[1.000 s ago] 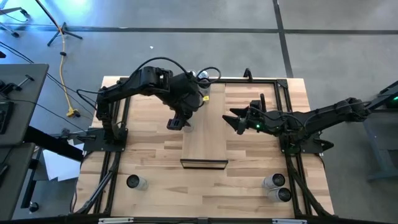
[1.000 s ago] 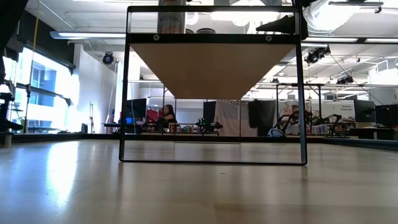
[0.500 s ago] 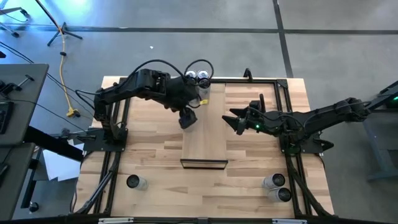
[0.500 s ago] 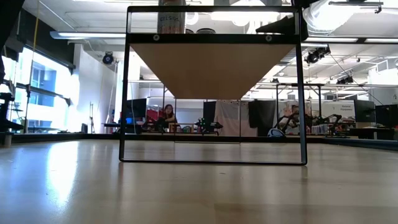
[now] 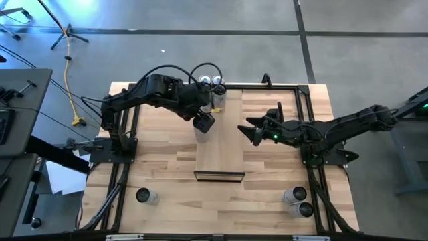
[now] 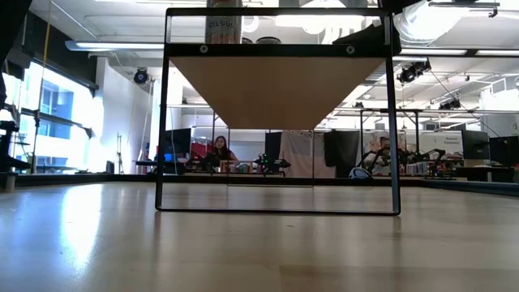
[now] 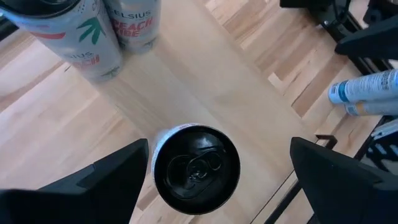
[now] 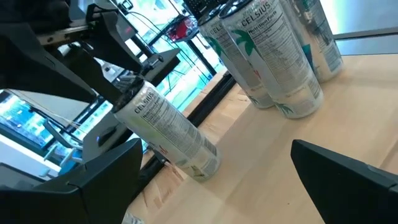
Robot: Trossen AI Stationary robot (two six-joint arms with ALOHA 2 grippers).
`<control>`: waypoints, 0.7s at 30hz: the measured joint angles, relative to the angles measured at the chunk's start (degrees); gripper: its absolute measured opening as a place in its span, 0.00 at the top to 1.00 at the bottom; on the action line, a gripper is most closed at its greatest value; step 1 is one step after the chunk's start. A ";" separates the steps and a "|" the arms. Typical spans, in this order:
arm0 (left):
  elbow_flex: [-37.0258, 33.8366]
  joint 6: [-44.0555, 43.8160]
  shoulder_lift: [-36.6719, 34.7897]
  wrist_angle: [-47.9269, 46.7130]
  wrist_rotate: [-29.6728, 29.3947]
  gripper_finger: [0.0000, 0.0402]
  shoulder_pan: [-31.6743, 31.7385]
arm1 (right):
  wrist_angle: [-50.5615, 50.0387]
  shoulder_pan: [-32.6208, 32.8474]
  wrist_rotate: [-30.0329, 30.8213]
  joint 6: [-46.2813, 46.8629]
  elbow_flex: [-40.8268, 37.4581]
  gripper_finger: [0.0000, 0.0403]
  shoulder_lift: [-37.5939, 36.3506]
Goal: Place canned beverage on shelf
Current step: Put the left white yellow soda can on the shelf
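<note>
The shelf [image 5: 224, 147] is a long light-wood platform on a black frame, running from the table's middle toward its far edge. A silver canned beverage [image 7: 196, 169] stands upright on the shelf's left side; it also shows in the right wrist view [image 8: 171, 134] and the low view [image 6: 223, 24]. My left gripper [image 5: 203, 123] hovers over it, pointing steeply down, open, its fingers [image 7: 112, 177] on either side of the can's top. More cans [image 5: 211, 83] stand at the shelf's far end. My right gripper [image 5: 249, 128] waits open just right of the shelf, pointing at it.
One can [image 5: 144, 196] stands on the tabletop near the front left. Two cans [image 5: 297, 201] stand at the front right. Black frame rails [image 5: 127, 174] run along both sides of the table. The shelf's near half is bare wood.
My left gripper has rolled about its own pointing line above the can while staying in the same place, and its cable loop has swung along. The can has stood still on the shelf.
</note>
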 joint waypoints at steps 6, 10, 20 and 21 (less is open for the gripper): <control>0.00 -1.43 0.00 0.00 -2.78 0.10 0.16 | 0.00 0.00 0.00 0.16 0.00 0.02 0.00; -1.61 -2.40 0.00 -0.02 -0.82 0.10 0.37 | 0.00 0.00 0.00 -0.01 0.00 0.02 0.00; -5.95 -2.40 0.11 0.00 1.88 0.10 0.79 | -0.08 0.00 0.00 -0.24 0.00 0.02 0.00; -5.95 -2.38 0.11 0.02 1.77 0.10 0.81 | -0.11 0.00 0.00 -0.24 0.00 0.02 0.00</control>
